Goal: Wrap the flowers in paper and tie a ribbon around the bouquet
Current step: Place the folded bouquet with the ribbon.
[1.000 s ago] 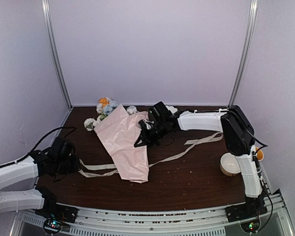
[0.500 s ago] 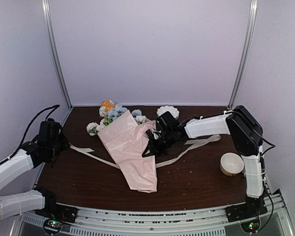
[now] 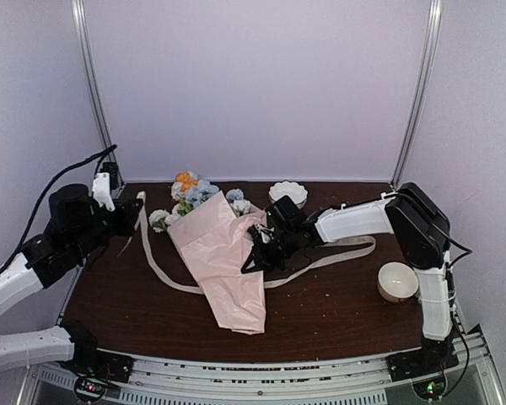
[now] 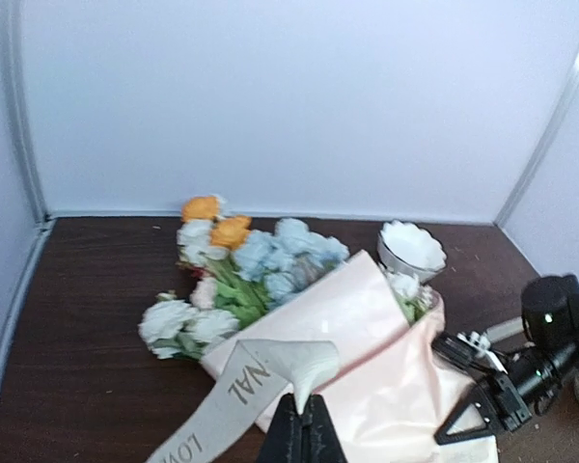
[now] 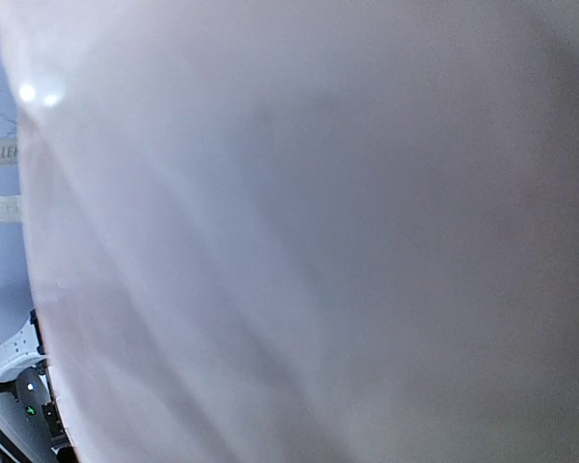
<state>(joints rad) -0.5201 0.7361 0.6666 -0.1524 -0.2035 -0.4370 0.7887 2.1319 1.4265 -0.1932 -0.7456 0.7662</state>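
Pale lilac walls close in a dark brown worktop (image 3: 337, 312). The left arm (image 3: 34, 261) is raised over the left edge. The right arm (image 3: 358, 218) reaches in low from the right.

The paper (image 3: 223, 261), a pale pink cone, lies in the middle with its narrow end toward the near edge. The flowers (image 3: 194, 192) spill from its wide far end. The right jaws are pressed together against the cone's right edge; I cannot tell whether they grip a fold.

The ribbon (image 4: 234, 386) hangs from the left jaws, which pinch its end. It passes beneath the cone and trails off right.

A scalloped bowl (image 3: 287, 192) sits at the back. A plain bowl (image 3: 396, 281) sits right.
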